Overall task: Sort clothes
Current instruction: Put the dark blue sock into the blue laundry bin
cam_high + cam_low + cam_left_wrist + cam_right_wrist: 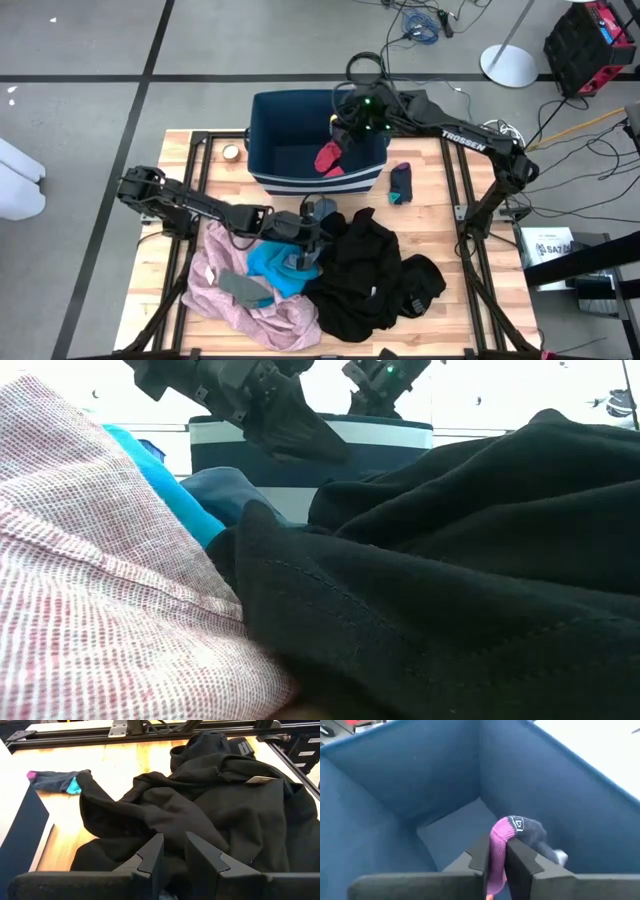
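Note:
My right gripper (338, 140) is inside the dark blue bin (290, 150), shut on a small sock with a pink cuff and a dark body (512, 832). My left gripper (173, 851) hovers just above the clothes pile, its fingers slightly apart and empty, over a big black garment (210, 810). The pile lies on the table: a pale pink garment (250, 305), a teal piece (275, 262), a grey piece (240, 287), a grey-blue piece (322, 208) and black garments (365, 275). A dark sock with teal and pink ends (400, 183) lies alone on the wood. My right gripper pinches the sock's pink cuff end (497, 842) between its two fingers, which point down into the bin. The sock is bunched, its dark body (532, 830) bulging out beyond the fingertips. It hangs clear of the bin floor (455, 830).
The bin stands at the table's far edge. A roll of tape (231, 152) lies to the bin's left. The black frame rails (450, 180) run along the table's sides. Bare wood (120, 765) shows between the pile and the bin.

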You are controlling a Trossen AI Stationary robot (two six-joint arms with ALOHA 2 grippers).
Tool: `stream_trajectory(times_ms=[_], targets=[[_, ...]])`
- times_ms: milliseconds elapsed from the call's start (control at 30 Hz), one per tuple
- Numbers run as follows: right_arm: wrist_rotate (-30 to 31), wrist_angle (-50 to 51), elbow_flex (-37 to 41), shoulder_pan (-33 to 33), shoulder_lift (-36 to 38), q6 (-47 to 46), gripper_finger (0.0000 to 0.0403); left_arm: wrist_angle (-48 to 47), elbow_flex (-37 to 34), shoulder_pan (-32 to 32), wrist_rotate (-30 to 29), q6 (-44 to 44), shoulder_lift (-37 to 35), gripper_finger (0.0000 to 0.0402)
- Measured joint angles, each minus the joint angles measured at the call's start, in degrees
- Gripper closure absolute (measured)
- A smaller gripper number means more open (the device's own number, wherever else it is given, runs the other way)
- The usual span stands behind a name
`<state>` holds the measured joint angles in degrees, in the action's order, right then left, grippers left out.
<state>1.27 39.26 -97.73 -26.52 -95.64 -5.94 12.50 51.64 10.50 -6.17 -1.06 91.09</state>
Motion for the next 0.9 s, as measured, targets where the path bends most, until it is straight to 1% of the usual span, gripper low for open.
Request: stream_trajectory(times_ms=[200,400,500,600,700,833,900], targets=[[-0.1,3.1,0.0,-0.7,0.2,0.5,0.0310,0.0,0.0,0.0,0.0,0.0,0.0,0.0314],[-0.1,3.0,0.0,-0.6,1.1,1.6,0.0257,0.0,0.0,0.0,-0.1,0.0,0.0,0.0314],[0.0,3.8,0.0,-0.9,2.4,1.9,0.0241,0.1,0.0,0.0,-0.1,-0.1,0.0,0.0314],[0.7,7.0,0.0,-1.0,6.1,2.5,0.0235,0.0,0.0,0.0,-0.1,-0.1,0.0,0.0314],[4.3,9.1,0.0,-1.0,10.6,2.8,0.0236,-0.1,0.0,0.0,-0.3,-0.1,0.0,0.0314],[12.7,12.5,0.0,-0.2,17.0,3.0,0.0240,-0.4,-0.9,0.3,-0.3,-1.5,0.0,0.0314],[16.1,16.9,-0.1,-0.2,19.7,0.6,0.0240,-0.5,-1.6,0.5,-0.3,-2.2,0.0,0.0314]])
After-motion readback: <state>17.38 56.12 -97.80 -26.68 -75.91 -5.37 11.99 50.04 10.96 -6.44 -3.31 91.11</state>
